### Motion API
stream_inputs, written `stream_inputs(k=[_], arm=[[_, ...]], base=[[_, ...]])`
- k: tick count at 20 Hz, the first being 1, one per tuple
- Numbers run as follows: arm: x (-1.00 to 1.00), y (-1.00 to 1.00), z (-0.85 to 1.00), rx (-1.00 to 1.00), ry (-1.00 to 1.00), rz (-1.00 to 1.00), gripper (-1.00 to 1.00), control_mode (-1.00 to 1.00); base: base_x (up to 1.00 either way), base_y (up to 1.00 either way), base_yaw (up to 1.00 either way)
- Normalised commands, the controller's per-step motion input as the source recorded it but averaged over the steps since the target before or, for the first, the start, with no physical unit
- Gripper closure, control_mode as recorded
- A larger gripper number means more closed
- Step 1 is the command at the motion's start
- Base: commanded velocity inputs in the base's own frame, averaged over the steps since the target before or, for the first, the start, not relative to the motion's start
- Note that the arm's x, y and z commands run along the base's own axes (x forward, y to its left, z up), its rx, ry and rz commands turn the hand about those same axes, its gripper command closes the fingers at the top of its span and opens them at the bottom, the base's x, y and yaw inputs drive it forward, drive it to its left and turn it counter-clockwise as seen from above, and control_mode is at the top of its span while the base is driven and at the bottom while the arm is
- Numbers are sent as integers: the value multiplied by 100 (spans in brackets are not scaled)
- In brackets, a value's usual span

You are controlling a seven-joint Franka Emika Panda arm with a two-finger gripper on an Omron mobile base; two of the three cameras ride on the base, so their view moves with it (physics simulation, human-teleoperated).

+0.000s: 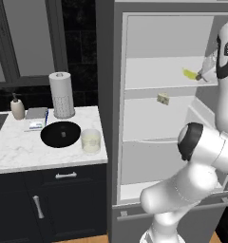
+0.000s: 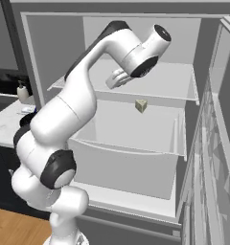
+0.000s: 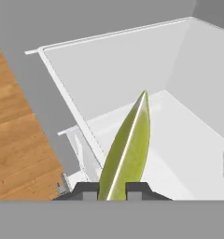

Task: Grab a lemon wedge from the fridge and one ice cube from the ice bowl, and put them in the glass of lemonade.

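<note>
partly hidden: pincer [image 3: 113, 187] tips | lemon wedge [image 3: 127, 149] base clamped between

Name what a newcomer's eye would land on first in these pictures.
The white arm reaching into the open fridge, its pincer shut on the lemon wedge above the upper shelf. Next, a pale beige chunk on the shelf below, and the glass of lemonade beside the ice bowl on the counter.
</note>
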Motion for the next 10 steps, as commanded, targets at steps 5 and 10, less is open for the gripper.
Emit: stream_inputs(k=[5, 10], arm=[[-100, 11, -2, -1, 0, -11, 100, -100], [-100, 22, -27, -6, -1, -26, 100, -100]], base=[[0, 0, 0], [0, 0, 0]])
